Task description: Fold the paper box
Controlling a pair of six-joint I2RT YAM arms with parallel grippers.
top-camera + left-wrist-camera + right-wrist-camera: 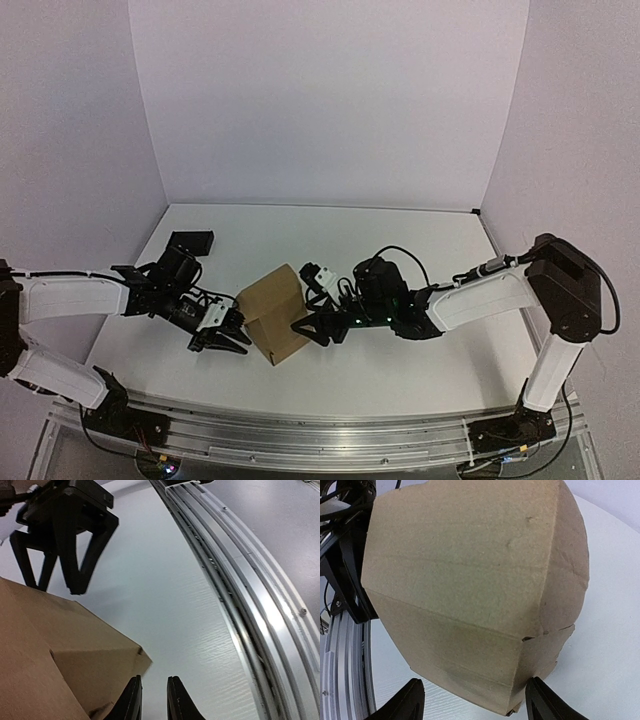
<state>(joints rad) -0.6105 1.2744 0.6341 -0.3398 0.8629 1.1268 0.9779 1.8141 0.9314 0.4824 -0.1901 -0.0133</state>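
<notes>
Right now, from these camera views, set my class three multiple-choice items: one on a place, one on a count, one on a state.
1. Where is the brown cardboard box?
A) between the left hand and right hand
B) on the metal rail
C) against the back wall

2. How many small black rectangular blocks lie on the white table?
A) none
B) one
C) three

3. How are the right hand's fingers set?
A) pressed together
B) clamped on the block
C) spread wide apart

Answers:
1 A, the top view shows a hand on either side of the box.
2 B, a single block lies at the far left.
3 C, the right wrist view shows them far apart.
</notes>
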